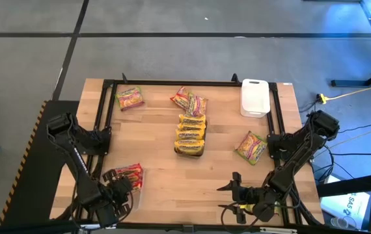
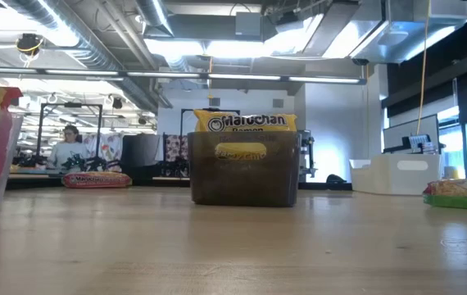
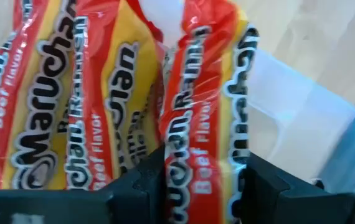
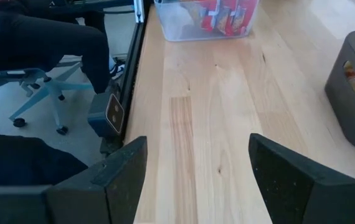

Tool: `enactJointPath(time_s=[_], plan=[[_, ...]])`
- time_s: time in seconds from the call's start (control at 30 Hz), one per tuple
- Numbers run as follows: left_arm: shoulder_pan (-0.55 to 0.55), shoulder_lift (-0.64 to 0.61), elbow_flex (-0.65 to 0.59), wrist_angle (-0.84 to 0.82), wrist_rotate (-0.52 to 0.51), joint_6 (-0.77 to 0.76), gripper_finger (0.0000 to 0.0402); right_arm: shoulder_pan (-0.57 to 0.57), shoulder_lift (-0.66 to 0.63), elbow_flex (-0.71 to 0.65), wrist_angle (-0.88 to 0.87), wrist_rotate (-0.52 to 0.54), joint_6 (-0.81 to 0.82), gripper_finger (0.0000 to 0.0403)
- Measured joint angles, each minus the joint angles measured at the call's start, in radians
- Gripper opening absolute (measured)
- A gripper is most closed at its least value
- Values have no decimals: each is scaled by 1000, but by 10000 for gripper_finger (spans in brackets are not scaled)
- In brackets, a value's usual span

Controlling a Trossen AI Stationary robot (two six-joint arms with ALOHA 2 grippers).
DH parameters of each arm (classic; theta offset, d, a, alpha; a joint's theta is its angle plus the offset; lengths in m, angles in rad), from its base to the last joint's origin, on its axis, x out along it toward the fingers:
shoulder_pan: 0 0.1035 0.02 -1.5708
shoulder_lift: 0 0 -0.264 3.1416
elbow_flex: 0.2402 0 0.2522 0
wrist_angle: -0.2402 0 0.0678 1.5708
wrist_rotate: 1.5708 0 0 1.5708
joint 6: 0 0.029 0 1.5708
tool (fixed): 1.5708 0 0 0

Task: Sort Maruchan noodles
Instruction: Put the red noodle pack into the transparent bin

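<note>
Left gripper (image 3: 193, 186) over clear tray (image 3: 302, 134) at near-left table edge; jaws either side of red beef packet (image 3: 205, 106), grip unclear. Should release w/ packet fully inside tray. Right gripper (image 4: 196, 180) idle, jaws apart.

The light wooden table (image 1: 172, 175) carries a dark plastic tray (image 1: 190, 148) at its middle, yellow-orange crinkly ramen packets (image 1: 191, 127) standing in it; a clear plastic tray (image 1: 135, 192) near the front left corner holds red ramen packets (image 1: 128, 173); a white plastic tray (image 1: 254, 97) sits at the back right; green-and-pink ramen packets lie loose at back left (image 1: 129, 97), behind the dark tray (image 1: 189, 101), and at right (image 1: 251, 147).
</note>
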Motion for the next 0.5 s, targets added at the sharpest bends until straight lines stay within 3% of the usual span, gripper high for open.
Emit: enactJointPath(time_s=[0.23, 0.4, 0.5], plan=[[5, 0, -15, -4, 16, 1, 177, 0, 32, 0, 9, -4, 6, 255], [34, 1, 12, -21, 151, 72, 182, 0, 32, 0, 14, -10, 5, 255], [48, 1, 53, -57, 160, 104, 182, 0, 32, 0, 17, -10, 2, 255]])
